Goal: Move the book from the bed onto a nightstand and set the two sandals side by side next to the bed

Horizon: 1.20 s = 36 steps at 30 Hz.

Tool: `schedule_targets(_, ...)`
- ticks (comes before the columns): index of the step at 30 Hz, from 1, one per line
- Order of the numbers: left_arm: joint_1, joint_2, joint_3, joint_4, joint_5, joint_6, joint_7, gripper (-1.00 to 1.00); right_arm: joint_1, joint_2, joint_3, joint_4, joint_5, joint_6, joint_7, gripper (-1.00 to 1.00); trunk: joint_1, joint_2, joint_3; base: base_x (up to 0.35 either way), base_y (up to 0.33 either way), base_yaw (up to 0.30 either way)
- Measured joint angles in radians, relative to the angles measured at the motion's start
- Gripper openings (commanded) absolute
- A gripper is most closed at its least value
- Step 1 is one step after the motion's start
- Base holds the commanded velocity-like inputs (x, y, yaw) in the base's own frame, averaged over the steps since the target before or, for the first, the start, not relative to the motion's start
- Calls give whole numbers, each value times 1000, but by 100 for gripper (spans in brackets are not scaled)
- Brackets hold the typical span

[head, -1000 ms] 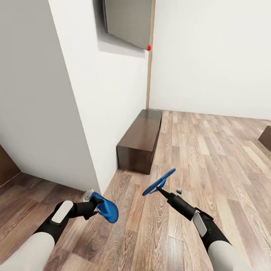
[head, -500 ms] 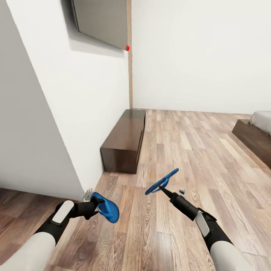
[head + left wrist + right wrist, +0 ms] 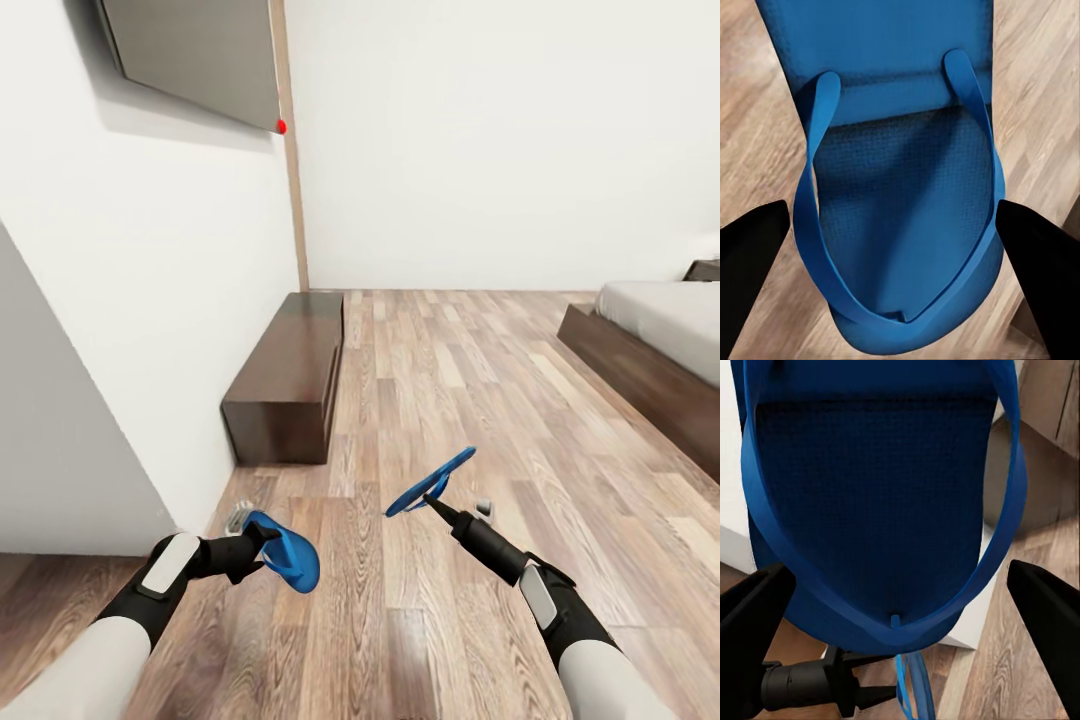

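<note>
Both arms out fwd & low in head view, white upper sleeves, black forearms w/ grey wrist panels. Left gripper (image 3: 258,545) angled inward toward centre, jaws clamped on a blue sandal (image 3: 285,563). Right gripper (image 3: 428,503) reaches fwd & up-left on a slim black wrist, closed on the other blue sandal (image 3: 432,481), which is held tilted, edge-on.

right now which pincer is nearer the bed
Right. The right pincer, holding a sandal, is on the bed's side of the floor; the left pincer, with the other sandal, is farther off, near the wall.
</note>
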Motion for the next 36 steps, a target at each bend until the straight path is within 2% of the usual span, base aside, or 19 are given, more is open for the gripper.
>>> schedule_targets(31, 0, -3, -2, 0, 0, -1, 0, -100, 0, 0, 0, 0, -3, 0, 2, -100, 0, 0, 0, 0, -4, -288)
schedule_targets(36, 0, -16, -6, 0, 0, -2, 0, -100, 0, 0, 0, 0, -4, 0, 3, -100, 0, 0, 0, 0, -89, -288)
